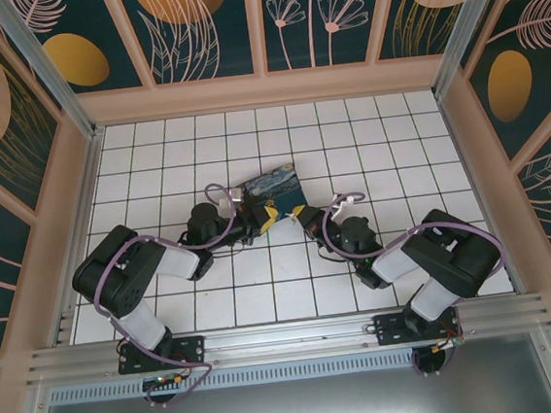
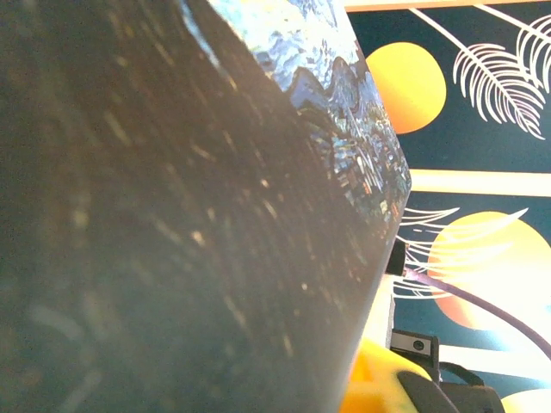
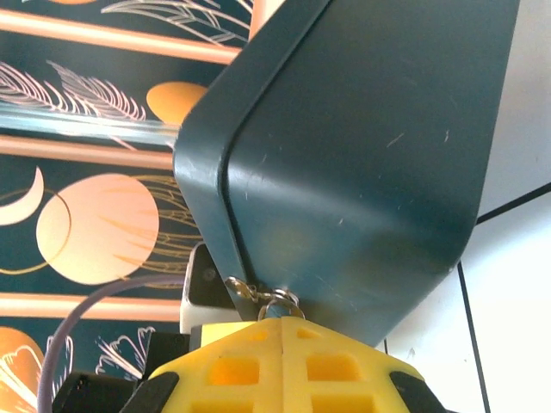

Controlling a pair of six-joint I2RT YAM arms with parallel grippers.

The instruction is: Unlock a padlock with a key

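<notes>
The padlock [image 3: 277,303] shows in the right wrist view, low and just left of centre. It is a tiny metal loop with a bluish glint, hanging at the rounded lower corner of the dark box [image 3: 362,155]. A small brassy hook sits just left of the loop, touching the box's edge.

The right gripper [image 3: 282,325] comes up from the bottom of that frame. Its yellow pads are pressed together along one seam. The padlock sits right at their tips and appears to be nipped there, though the contact is too small to be sure of.

In the top view the box [image 1: 272,187] lies near the middle of the white tiled floor [image 1: 347,141], slightly tilted, with its swirl-painted blue face up. It looks shut, and whatever is inside is hidden. The right gripper [image 1: 302,212] meets it at its lower right corner and the left gripper [image 1: 267,217] at its lower left corner, so the two yellow tips sit near each other along the box's near edge.

In the left wrist view the box [image 2: 172,215] looms very close. Its dark scuffed side runs from the left across most of the frame, and the painted face slants away at the upper right. One yellow finger [image 2: 374,383] of the left gripper pokes in at the bottom, right of centre, just beside the box's lower edge. I cannot tell whether the left claw is spread or closed.
</notes>
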